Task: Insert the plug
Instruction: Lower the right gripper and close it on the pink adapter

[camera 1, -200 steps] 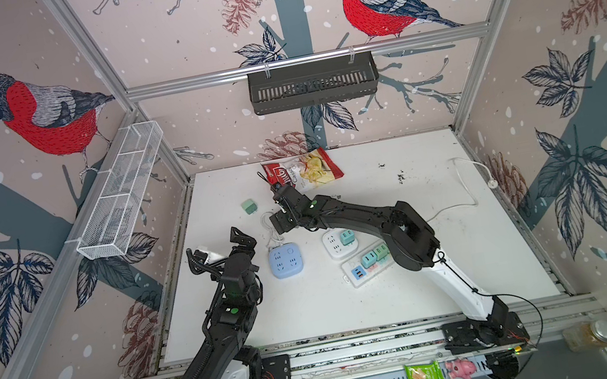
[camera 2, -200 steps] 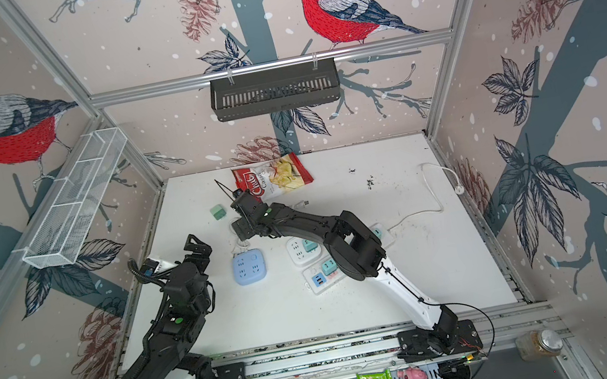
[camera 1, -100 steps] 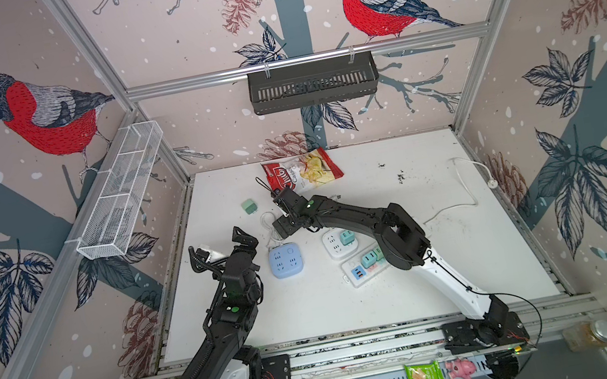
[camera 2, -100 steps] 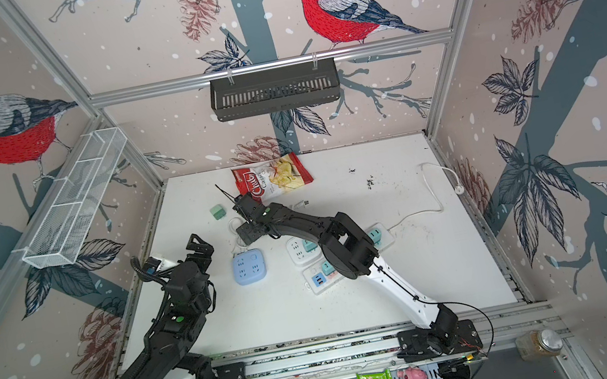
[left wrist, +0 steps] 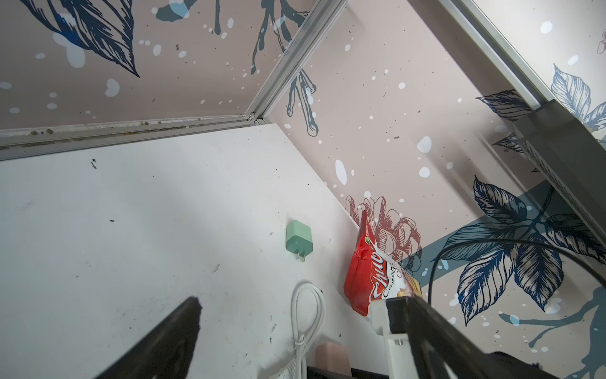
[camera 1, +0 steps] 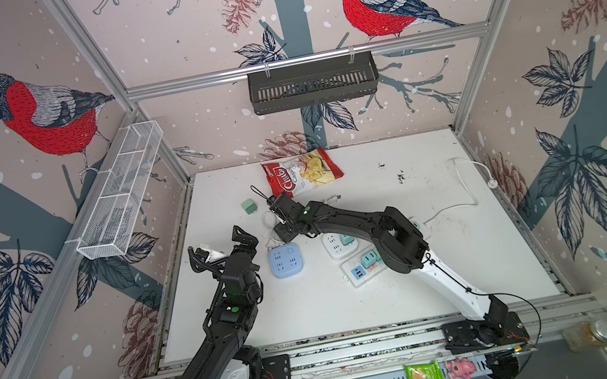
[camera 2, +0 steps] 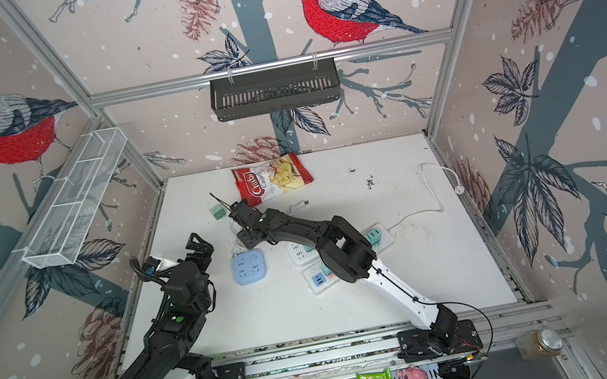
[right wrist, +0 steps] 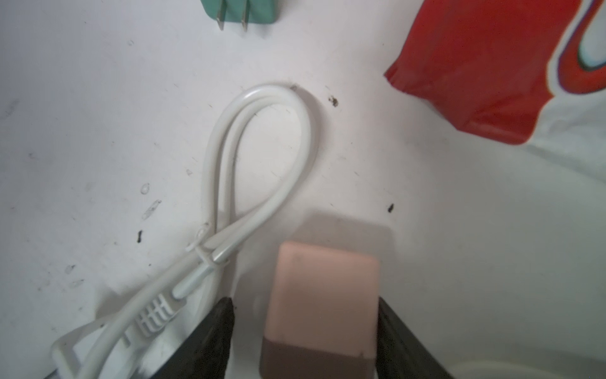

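Where wallpaper [camera 1: 179, 18] ends, tabletop [camera 1: 491, 233] is white

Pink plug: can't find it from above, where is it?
In the right wrist view, the pink plug sits on the table's left half between the right gripper's fingers, beside the looped white cable.

both arms are black links with a white segment by the base: the left arm [camera 1: 232, 321] at lower left of the frame, the right arm [camera 1: 358, 223] across the middle. each carries a small green dot. a ribbed black hose [camera 1: 193, 260] runs along the left arm; a thin black cable [camera 1: 538, 320] loops beside the right base plate [camera 1: 467, 336]. the left gripper [camera 1: 244, 240] and right gripper [right wrist: 304, 300] are matt black.
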`<state>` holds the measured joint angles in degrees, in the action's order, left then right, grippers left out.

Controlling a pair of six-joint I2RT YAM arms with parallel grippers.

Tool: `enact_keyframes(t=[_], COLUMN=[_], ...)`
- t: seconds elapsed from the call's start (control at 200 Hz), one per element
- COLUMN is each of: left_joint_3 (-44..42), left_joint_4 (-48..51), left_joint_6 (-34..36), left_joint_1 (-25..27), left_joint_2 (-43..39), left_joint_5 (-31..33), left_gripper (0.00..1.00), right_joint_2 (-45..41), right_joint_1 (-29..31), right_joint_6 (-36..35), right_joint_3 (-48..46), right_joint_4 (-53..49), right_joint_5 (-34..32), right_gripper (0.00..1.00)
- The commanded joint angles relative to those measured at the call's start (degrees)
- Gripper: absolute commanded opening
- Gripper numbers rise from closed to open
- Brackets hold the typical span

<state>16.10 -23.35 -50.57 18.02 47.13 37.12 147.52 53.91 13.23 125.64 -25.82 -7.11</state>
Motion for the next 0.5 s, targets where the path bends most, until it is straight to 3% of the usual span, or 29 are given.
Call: enact_keyframes(t=[0.0,0.255,0.496], left_joint_3=[0.31,0.67,1.61], left_joint_4=[-1.04,-0.67,-0.18], left_joint_6=[-0.23,-0.14,1.59], left_joint_1=[-0.13,-0.18,-0.12], left_joint_2=[-0.13,0.09,0.33], left_joint_5=[0.0,-0.12,-1.95], left_gripper=[0.97,0.97,0.97], right_joint_2=[0.81,1.0,-0.83], right_joint_1=[0.11,0.09,0.04], right_joint_6=[-0.59,-0.15,0.84], right_joint_3=[-0.14,-0.11,-0.22], right_joint_4=[-0.09,-0.1,-0.99], right_joint_5=[-1.3,-2.48,-2.33], right_gripper=[0.65,0.42,0.31])
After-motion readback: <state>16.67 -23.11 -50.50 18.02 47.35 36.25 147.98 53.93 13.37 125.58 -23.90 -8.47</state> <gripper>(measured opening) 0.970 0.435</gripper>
